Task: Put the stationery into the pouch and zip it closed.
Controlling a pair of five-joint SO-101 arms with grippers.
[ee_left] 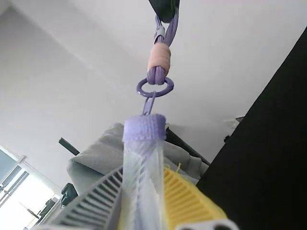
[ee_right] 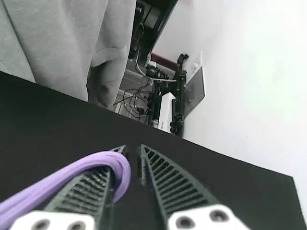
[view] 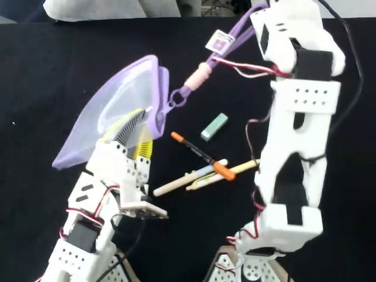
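Pens of cream and orange plastic and a mint block eraser are left on the black tabletop between the arms, just beside the translucent purple pouch, which is pinched at its rim by the left tool, its purple strap by the right tool.

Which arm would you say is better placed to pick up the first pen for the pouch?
Probably the right. The right gripper is shut only on the strap, and the pens lie beside that arm, while the left gripper clamps the pouch rim, holding it up.

Pens block centre, taut strap beyond
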